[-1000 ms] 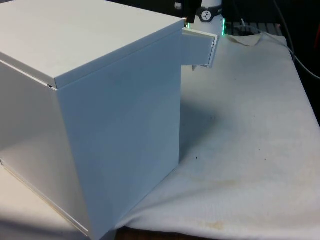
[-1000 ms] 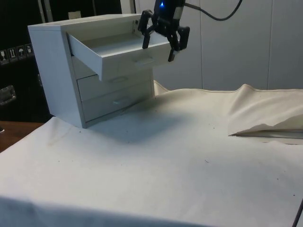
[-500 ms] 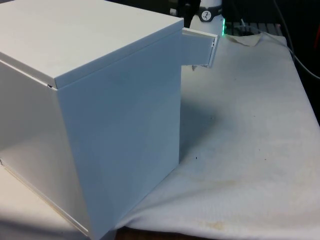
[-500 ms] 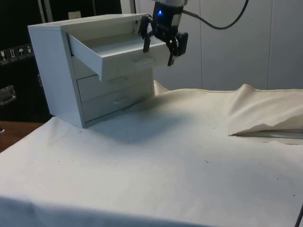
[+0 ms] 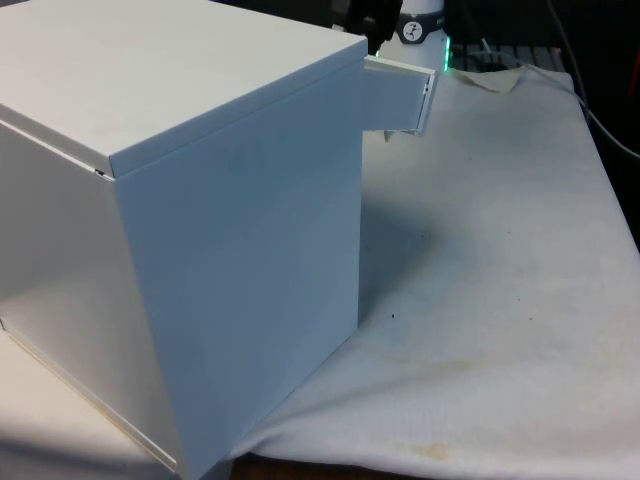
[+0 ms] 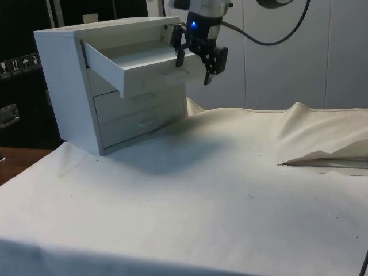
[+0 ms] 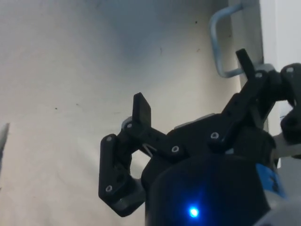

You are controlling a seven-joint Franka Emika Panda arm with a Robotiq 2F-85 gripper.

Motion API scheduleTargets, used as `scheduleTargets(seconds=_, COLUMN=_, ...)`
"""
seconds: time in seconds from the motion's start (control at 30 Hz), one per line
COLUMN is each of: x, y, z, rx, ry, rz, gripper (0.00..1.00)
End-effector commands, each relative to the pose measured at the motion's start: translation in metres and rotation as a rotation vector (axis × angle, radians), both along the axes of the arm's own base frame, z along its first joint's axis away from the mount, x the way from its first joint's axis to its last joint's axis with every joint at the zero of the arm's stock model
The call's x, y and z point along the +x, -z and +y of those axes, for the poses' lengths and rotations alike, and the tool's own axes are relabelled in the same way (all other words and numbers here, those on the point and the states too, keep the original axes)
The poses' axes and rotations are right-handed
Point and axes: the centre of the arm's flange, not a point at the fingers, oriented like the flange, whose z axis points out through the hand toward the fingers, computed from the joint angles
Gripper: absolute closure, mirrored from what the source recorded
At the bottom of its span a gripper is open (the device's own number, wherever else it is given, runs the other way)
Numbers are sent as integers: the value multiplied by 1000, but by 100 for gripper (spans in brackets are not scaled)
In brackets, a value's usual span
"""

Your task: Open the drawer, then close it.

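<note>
A white chest of drawers [image 6: 86, 86] stands on the cloth, and in the front view it turns a plain side [image 5: 200, 230] to the camera. Its top drawer [image 6: 144, 63] is pulled out partway; its front panel [image 5: 402, 95] juts out at the chest's far corner. My black gripper [image 6: 194, 66] hangs open at the drawer's front, just above the handle [image 6: 175, 73]. In the wrist view the gripper [image 7: 193, 84] is open with nothing between its fingers. One finger [image 7: 245, 63] is right beside the curved metal handle [image 7: 220, 47]; the other finger [image 7: 141, 109] is over bare cloth.
Two lower drawers [image 6: 141, 112] are shut. The white cloth [image 6: 218, 190] spreads out in front of the chest and rises in a fold [image 6: 322, 138] at the side view's right. A black cable [image 6: 276, 34] hangs from the arm.
The gripper has dipped a little and turned beside the drawer's front. The top drawer stays pulled out by the same amount.
</note>
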Motion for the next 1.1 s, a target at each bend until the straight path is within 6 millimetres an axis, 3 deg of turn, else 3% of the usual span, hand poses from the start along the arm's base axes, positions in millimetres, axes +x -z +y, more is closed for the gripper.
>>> scheduleTargets(seconds=0.0, x=3, y=-3, z=-1, rx=-13, ry=7, rz=-24, gripper=0)
scheduleTargets(seconds=0.1, x=3, y=-1, z=0, rx=-18, ry=17, rz=-33, gripper=0)
scheduleTargets(seconds=0.17, x=3, y=0, z=0, rx=-20, ry=23, rz=-38, gripper=6)
scheduleTargets(seconds=0.33, x=2, y=2, z=1, rx=-24, ry=32, rz=-48, gripper=33)
scheduleTargets(seconds=0.4, x=2, y=2, z=2, rx=-26, ry=34, rz=-51, gripper=49)
scheduleTargets(seconds=0.47, x=2, y=2, z=2, rx=-26, ry=35, rz=-52, gripper=54)
scheduleTargets(seconds=0.63, x=2, y=3, z=2, rx=-28, ry=38, rz=-54, gripper=79)
scheduleTargets(seconds=0.7, x=2, y=3, z=2, rx=-30, ry=40, rz=-55, gripper=97)
scheduleTargets(seconds=1.07, x=14, y=0, z=-3, rx=-85, ry=62, rz=-62, gripper=100)
